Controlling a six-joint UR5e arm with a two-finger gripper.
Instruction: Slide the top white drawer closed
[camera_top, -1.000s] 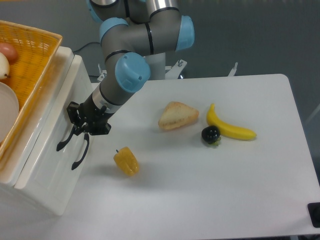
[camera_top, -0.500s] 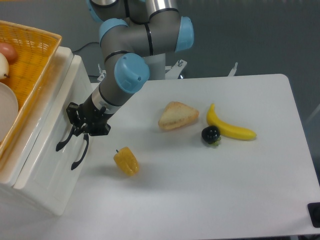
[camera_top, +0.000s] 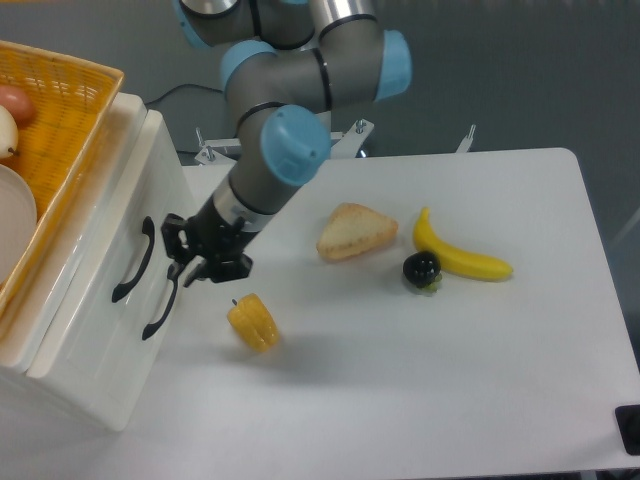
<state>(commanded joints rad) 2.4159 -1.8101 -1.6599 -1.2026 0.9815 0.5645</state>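
Two black handles show at the left of the frame, one above the other on the white cabinet. The upper one belongs to the top white drawer (camera_top: 110, 215), whose front looks flush with the cabinet face beneath the yellow wicker basket (camera_top: 55, 110) in the upper left corner; I judge the slide essentially done. Its curved handle (camera_top: 133, 260) stands free, with nothing touching it. The lower drawer (camera_top: 105, 345) sits beneath, its own handle just left of my fingers.

My hand (camera_top: 192, 266) hangs just right of those handles, clear of the upper one. Whether its fingers are apart or together I cannot tell; they read only as a dark cluster from this angle, and nothing is gripped between them.

Compared with half a second ago, I have pulled away: my hand was then pressed up against the upper handle, and now it sits further right and a little lower, with my arm shifted right too.

The step in hand looks like the retreat after the push. My next move calls for lifting up and away to the right, keeping clear of the yellow pepper (camera_top: 252, 322) just below on the tabletop (camera_top: 420, 380). Further right lie the bread (camera_top: 355, 231), the dark fruit (camera_top: 421, 268) and the banana (camera_top: 462, 255), unchanged.
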